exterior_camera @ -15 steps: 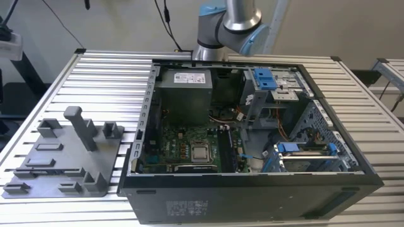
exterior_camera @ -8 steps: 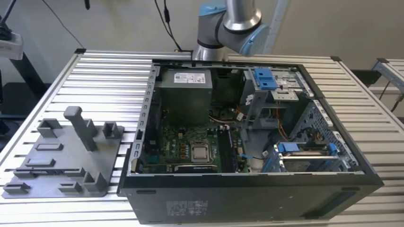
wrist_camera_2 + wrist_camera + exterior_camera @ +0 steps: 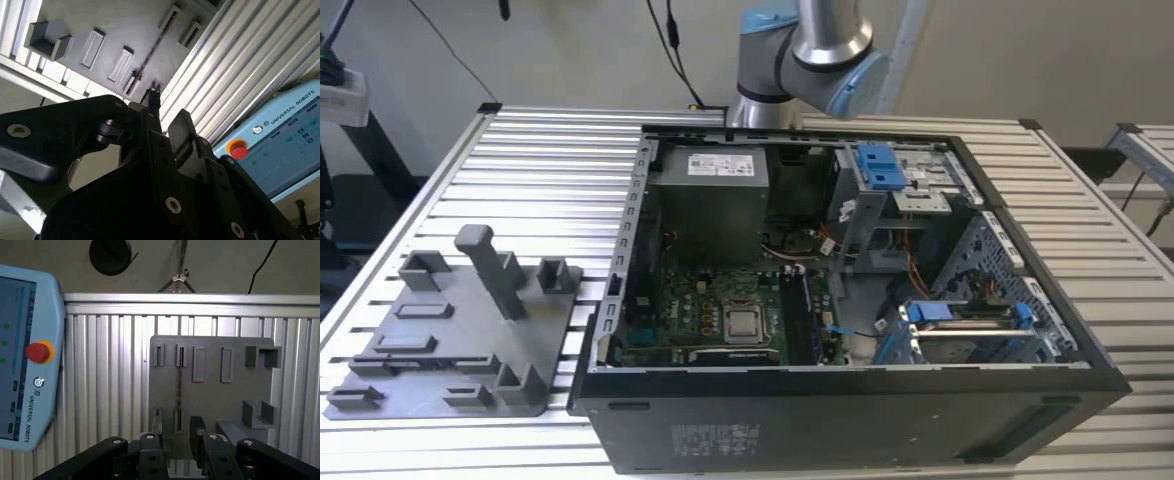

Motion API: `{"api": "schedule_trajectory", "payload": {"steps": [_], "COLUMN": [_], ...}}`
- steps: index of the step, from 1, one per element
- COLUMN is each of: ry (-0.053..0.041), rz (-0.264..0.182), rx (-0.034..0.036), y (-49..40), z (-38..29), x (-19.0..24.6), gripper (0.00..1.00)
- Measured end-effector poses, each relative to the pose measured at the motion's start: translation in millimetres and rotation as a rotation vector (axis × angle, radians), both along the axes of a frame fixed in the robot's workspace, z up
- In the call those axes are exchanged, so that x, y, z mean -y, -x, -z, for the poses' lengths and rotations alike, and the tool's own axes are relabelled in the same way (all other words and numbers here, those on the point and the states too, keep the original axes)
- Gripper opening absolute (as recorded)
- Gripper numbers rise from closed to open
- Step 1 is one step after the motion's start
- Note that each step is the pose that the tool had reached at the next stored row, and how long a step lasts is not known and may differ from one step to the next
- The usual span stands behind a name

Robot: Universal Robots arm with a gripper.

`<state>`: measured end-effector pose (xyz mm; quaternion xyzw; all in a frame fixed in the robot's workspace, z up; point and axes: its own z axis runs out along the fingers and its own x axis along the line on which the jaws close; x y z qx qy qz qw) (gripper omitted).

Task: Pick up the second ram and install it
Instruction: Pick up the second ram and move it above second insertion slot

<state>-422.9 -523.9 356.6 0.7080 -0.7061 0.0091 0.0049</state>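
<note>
You're at the pick step: gripper (image 3: 174, 431) hangs open & empty over the grey fixture plate (image 3: 215, 395). The second ram (image 3: 179, 385) stands on edge in its slot, in line w/ the finger gap, untouched. Imo the grasp needs fingers square across that thin edge. Plate sits on the ribbed aluminium table (image 3: 547, 170), at the exterior view's left of the open PC case (image 3: 854, 410); teach pendant (image 3: 25, 365) nearby, pale wall w/ cables behind.

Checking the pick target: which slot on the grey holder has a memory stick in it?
The slot pair bridged by the thin dark memory stick; the neighbouring slots sit bare.
</note>
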Motion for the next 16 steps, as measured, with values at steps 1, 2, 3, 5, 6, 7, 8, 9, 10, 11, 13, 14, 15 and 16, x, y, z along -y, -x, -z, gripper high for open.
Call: {"api": "schedule_trajectory", "payload": {"steps": [1,2,3,5,6,7,8,9,10,11,13,14,15,16], "ry": [0.0,0.0,0.0,-0.0002,-0.0001,0.0,-0.0001,-0.0001,-0.0002,-0.0004,-0.0007,-0.0009,-0.0009,-0.0008], "rz": [0.0,0.0,0.0,0.0,0.0,-0.001,-0.001,-0.002,-0.003,-0.004,-0.005,-0.006,-0.007,-0.008], "rx": [0.0,0.0,0.0,0.0008,0.0017,0.0029,0.0047,0.0061,0.0074,0.0088,0.0117,0.0129,0.0139,0.0151], "y": [0.0,0.0,0.0,0.2,0.8,1.4,2.1,2.8,3.5,4.2,5.6,6.2,6.7,6.9], "z": [0.0,0.0,0.0,1.1,2.1,3.2,4.8,6.6,8.2,10.0,13.6,15.4,17.2,18.9], "x": [0.0,0.0,0.0,-0.1,-0.2,-0.3,-0.4,-0.6,-0.8,-1.0,-1.5,-1.9,-2.4,-3.2], "gripper": [0.35,0.42,0.42,0.42,0.42,0.42,0.42,0.42,0.42,0.42,0.42,0.42,0.42,0.42]}}
